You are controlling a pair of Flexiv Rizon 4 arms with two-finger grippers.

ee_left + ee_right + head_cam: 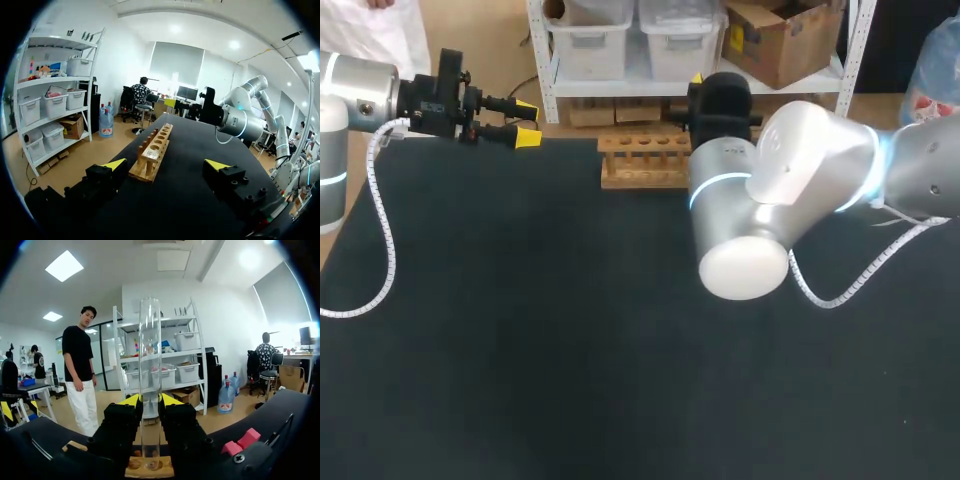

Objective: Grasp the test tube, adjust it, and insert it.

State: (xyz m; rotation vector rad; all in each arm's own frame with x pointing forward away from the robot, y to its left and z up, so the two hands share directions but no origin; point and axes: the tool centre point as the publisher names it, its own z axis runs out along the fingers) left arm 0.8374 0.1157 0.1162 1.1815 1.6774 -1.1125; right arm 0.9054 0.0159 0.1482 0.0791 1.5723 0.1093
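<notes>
Black table [520,350]: right arm [800,170] over rack [642,160], right jaws clamping upright test tube [149,365]; left jaws apart.

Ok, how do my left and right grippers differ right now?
The left gripper is open and empty; the right gripper is shut on the test tube, holding it upright. The left gripper stands apart from the wooden rack, which lies ahead of it; the right gripper is close over the rack. Both have yellow tips.
</notes>
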